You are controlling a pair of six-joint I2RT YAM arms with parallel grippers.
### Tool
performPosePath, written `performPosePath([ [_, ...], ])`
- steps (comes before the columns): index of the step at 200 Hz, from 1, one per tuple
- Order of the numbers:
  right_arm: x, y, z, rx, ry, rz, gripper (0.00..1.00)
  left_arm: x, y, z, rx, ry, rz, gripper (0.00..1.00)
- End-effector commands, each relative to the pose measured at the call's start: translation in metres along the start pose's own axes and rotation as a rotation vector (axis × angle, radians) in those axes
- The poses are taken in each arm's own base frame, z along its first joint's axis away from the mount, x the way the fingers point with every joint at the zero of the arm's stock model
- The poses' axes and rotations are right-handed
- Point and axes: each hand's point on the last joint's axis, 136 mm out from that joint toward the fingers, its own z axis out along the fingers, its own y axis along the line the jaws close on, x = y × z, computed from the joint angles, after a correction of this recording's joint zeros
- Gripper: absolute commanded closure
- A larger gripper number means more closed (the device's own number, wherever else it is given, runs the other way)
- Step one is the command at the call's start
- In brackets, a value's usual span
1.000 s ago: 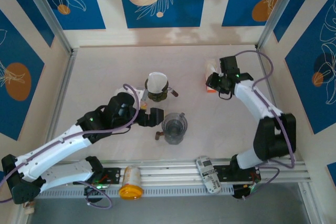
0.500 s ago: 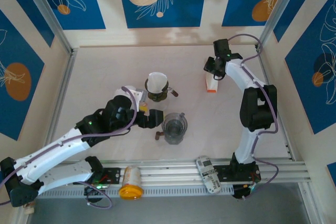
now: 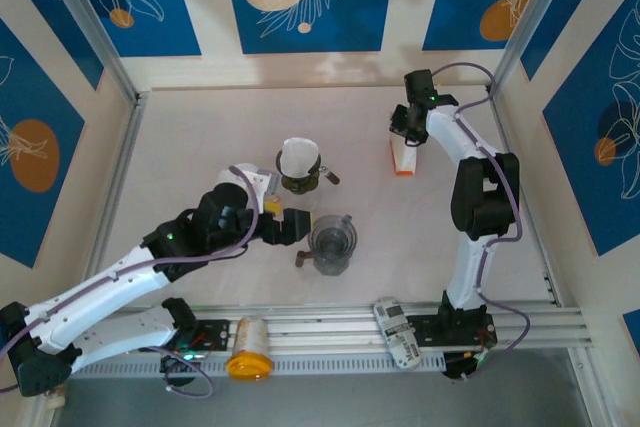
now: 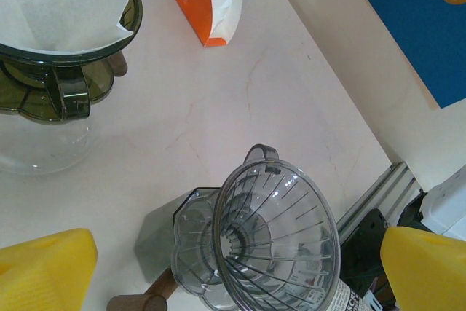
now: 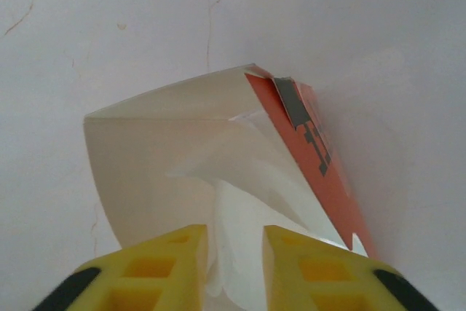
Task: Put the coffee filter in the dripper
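An orange and white filter bag (image 3: 404, 155) stands at the back right of the table. My right gripper (image 3: 405, 127) is at its open top. In the right wrist view the bag (image 5: 145, 158) gapes, and a white coffee filter (image 5: 240, 202) sticks out between the yellow fingers of my right gripper (image 5: 237, 253), which are closing on it. A clear empty dripper (image 3: 331, 242) with a wooden handle sits mid-table. My left gripper (image 3: 290, 225) is open just left of it; in its wrist view the dripper (image 4: 277, 238) lies between the wide-apart fingers (image 4: 44, 267).
A dark green dripper (image 3: 299, 162) holding a white filter stands on a glass carafe behind the clear one. A bottle with an orange lid (image 3: 248, 347) and a white packet (image 3: 397, 332) lie on the front rail. Walls close in the back and sides.
My right gripper moved back and down to the top of the bag, and its jaws narrowed onto the filter. The left arm shifted slightly and stayed open.
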Motion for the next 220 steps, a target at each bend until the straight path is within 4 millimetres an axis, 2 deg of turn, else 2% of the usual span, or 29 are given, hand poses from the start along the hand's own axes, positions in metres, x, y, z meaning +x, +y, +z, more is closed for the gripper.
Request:
performPosePath([
  [1, 0.000, 0.000, 0.001, 0.027, 0.005, -0.009, 0.79, 0.000, -0.005, -0.004, 0.023, -0.012, -0.001, 0.00],
  [48, 0.003, 0.001, -0.003, 0.025, -0.008, -0.027, 1.00, 0.001, -0.002, -0.007, 0.017, -0.019, -0.006, 0.00],
  [67, 0.000, 0.004, -0.015, 0.007, -0.039, -0.037, 1.00, 0.001, -0.001, -0.008, 0.014, -0.021, -0.009, 0.00],
  [92, -0.002, 0.008, -0.040, -0.006, -0.093, -0.055, 1.00, 0.001, -0.001, -0.010, 0.014, -0.024, -0.015, 0.00],
  [130, 0.011, 0.002, -0.080, -0.038, -0.150, -0.035, 1.00, -0.001, -0.001, -0.013, 0.013, -0.034, -0.033, 0.00],
  [159, 0.029, -0.003, -0.113, -0.073, -0.185, -0.040, 1.00, 0.001, 0.001, -0.014, 0.002, -0.024, -0.055, 0.00],
  [182, 0.049, 0.001, -0.148, -0.138, -0.206, -0.066, 1.00, 0.004, 0.004, -0.014, -0.012, -0.011, -0.079, 0.00],
  [220, 0.107, 0.021, -0.210, -0.299, -0.195, -0.182, 1.00, 0.008, 0.013, -0.020, -0.048, -0.013, -0.107, 0.00],
])
